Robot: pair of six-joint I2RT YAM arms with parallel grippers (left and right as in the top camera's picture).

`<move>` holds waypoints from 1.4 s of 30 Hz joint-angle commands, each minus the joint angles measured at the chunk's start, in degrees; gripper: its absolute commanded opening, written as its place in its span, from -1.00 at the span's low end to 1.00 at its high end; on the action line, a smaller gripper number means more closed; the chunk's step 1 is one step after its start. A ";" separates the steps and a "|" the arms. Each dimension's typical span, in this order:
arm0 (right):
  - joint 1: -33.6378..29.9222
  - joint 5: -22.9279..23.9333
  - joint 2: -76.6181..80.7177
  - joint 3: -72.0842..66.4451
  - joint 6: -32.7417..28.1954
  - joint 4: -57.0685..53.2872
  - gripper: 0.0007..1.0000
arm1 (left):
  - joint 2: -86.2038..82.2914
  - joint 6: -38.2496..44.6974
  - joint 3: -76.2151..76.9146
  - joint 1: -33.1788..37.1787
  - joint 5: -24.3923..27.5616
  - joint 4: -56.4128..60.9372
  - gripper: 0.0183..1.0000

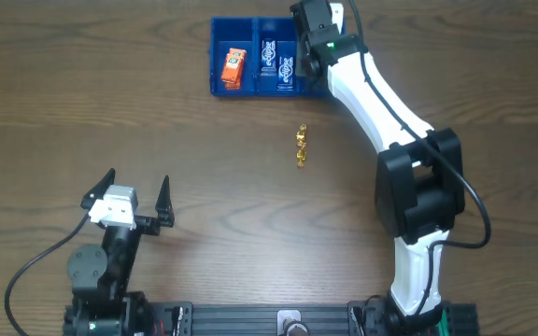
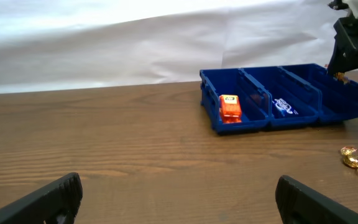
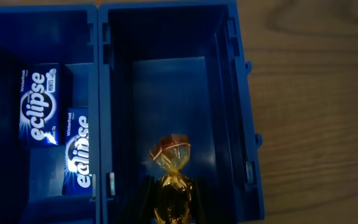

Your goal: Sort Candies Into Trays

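Note:
A blue tray (image 1: 215, 56) with three compartments stands at the back of the table. Its left compartment holds two orange Tic Tac boxes, and the middle one holds blue mint packs (image 1: 269, 51). My right gripper (image 1: 308, 58) hangs over the right compartment (image 3: 179, 93), shut on a gold-wrapped candy (image 3: 171, 162). More gold-wrapped candies (image 1: 302, 147) lie on the wood in front of the tray. My left gripper (image 1: 138, 191) stands open near the front left, far from the tray, with nothing between its fingers (image 2: 48, 199).
The table is brown wood. A white sheet (image 2: 104, 43) hangs behind its far edge. The right arm (image 1: 381, 103) stretches diagonally from its base at the front right to the tray.

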 commanded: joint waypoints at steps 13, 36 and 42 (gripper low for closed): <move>-0.44 -0.02 -9.11 -0.15 -0.72 -4.74 1.00 | -0.37 0.79 -1.22 0.35 0.37 -1.75 1.00; 10.12 -12.20 -15.54 -32.33 11.43 -1.81 0.91 | -0.37 0.79 -1.22 0.35 0.37 -1.75 1.00; 10.10 -11.78 -11.50 -32.33 12.63 0.33 0.89 | -0.37 0.79 -1.22 0.35 0.35 -1.75 0.99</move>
